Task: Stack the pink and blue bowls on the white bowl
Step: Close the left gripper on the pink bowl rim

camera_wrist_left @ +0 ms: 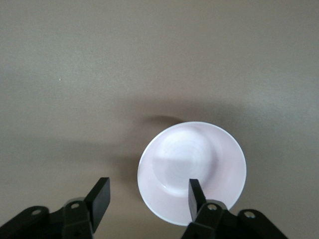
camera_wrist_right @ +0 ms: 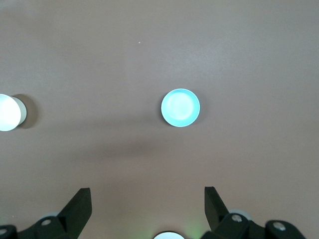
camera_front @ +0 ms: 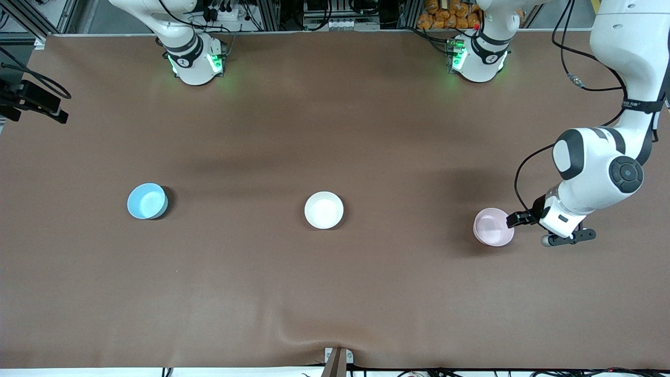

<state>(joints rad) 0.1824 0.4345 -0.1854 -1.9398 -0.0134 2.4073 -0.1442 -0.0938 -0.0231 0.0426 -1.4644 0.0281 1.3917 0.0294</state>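
Observation:
The pale pink bowl [camera_front: 493,226] sits upright on the brown table toward the left arm's end. My left gripper [camera_front: 523,222] is open and well above its rim. In the left wrist view [camera_wrist_left: 148,191] one finger [camera_wrist_left: 195,196] is over the pink bowl's [camera_wrist_left: 192,169] inside and the other stands outside the rim. The white bowl [camera_front: 324,210] sits mid-table. The light blue bowl [camera_front: 147,201] sits toward the right arm's end. My right gripper [camera_wrist_right: 147,196] is open, empty and high over the table, partly in the front view. It looks down on the blue bowl [camera_wrist_right: 180,108] and the white bowl [camera_wrist_right: 7,112].
The two arm bases [camera_front: 196,60] [camera_front: 479,57] stand along the table's back edge. My black right gripper [camera_front: 31,99] juts in at the right arm's end. A clamp [camera_front: 337,361] and a wrinkle in the cloth are at the near edge.

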